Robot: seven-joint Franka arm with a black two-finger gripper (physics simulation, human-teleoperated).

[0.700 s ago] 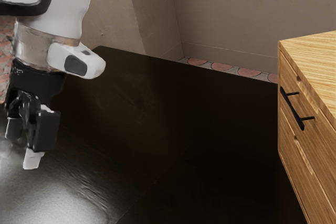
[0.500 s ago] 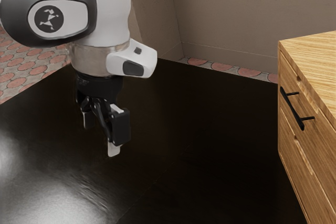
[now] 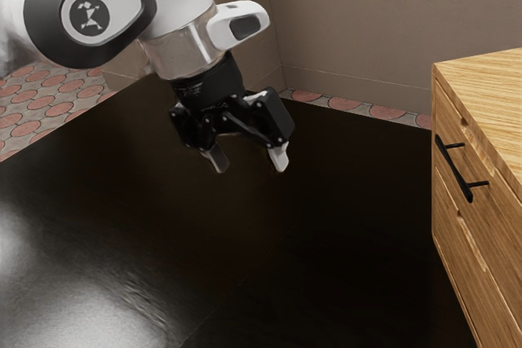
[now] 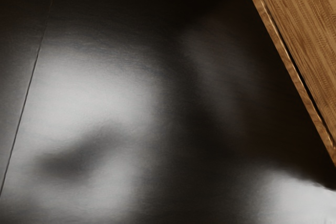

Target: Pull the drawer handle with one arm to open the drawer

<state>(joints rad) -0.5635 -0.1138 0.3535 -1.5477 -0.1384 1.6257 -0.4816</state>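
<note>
A light wooden drawer cabinet [image 3: 481, 201] stands at the exterior view's right edge. Its upper drawer front carries a black bar handle [image 3: 459, 167], and the drawer sits flush with the cabinet. My gripper [image 3: 249, 159] hangs above the dark tabletop near the middle of the exterior view, well to the left of the handle. Its fingers are open and hold nothing, their white tips pointing mostly down. In the wrist view, a corner of the wooden cabinet [image 4: 299, 45] shows beyond the glossy table.
The glossy black table [image 3: 245, 266] spreads across the scene. A beige wall corner [image 3: 269, 30] stands behind it, and red patterned floor tiles [image 3: 49, 103] lie past the table's far left edge.
My arm has swung from the exterior view's far left toward the middle and risen. The hand has turned a little, but the fingers still point mostly down. The drawer has not moved.
</note>
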